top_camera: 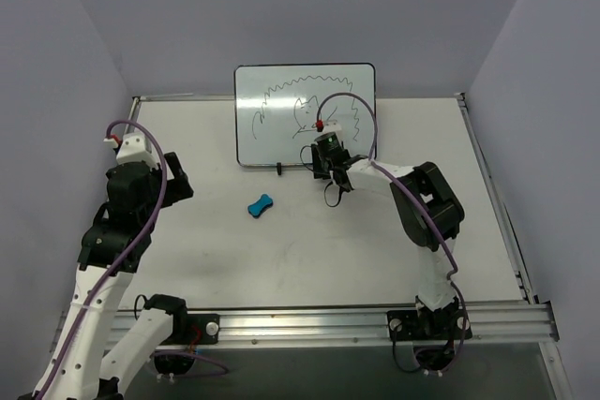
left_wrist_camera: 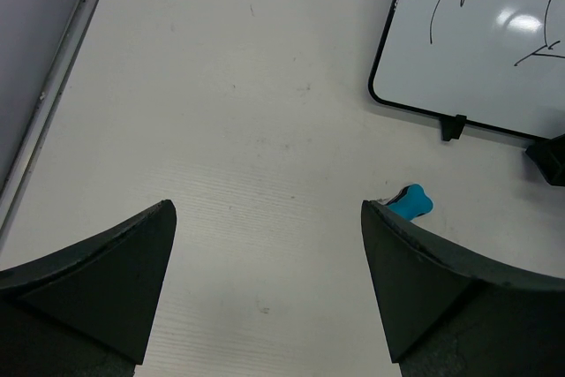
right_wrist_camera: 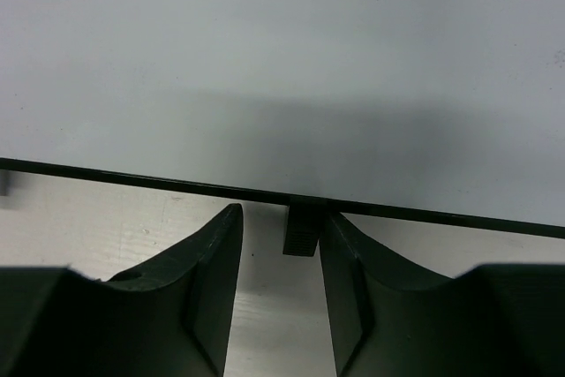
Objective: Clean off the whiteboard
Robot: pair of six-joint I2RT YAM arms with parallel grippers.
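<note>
The whiteboard (top_camera: pixel 305 114) stands at the back of the table, its white face covered in black scribbles; part of it shows in the left wrist view (left_wrist_camera: pixel 477 41). My right gripper (top_camera: pixel 323 168) is down at the board's lower edge. In the right wrist view the gripper (right_wrist_camera: pixel 281 218) has its jaws partly drawn in on either side of the board's small black right foot (right_wrist_camera: pixel 300 234); the right finger is at the foot, the left finger stands apart from it. My left gripper (top_camera: pixel 178 180) hangs wide open over bare table (left_wrist_camera: pixel 269 209), holding nothing.
A small blue bone-shaped eraser (top_camera: pixel 261 204) lies on the table in front of the board, just past my left gripper's right finger (left_wrist_camera: pixel 410 201). The board's left foot (left_wrist_camera: pixel 453 126) rests on the table. Walls close in the sides and back.
</note>
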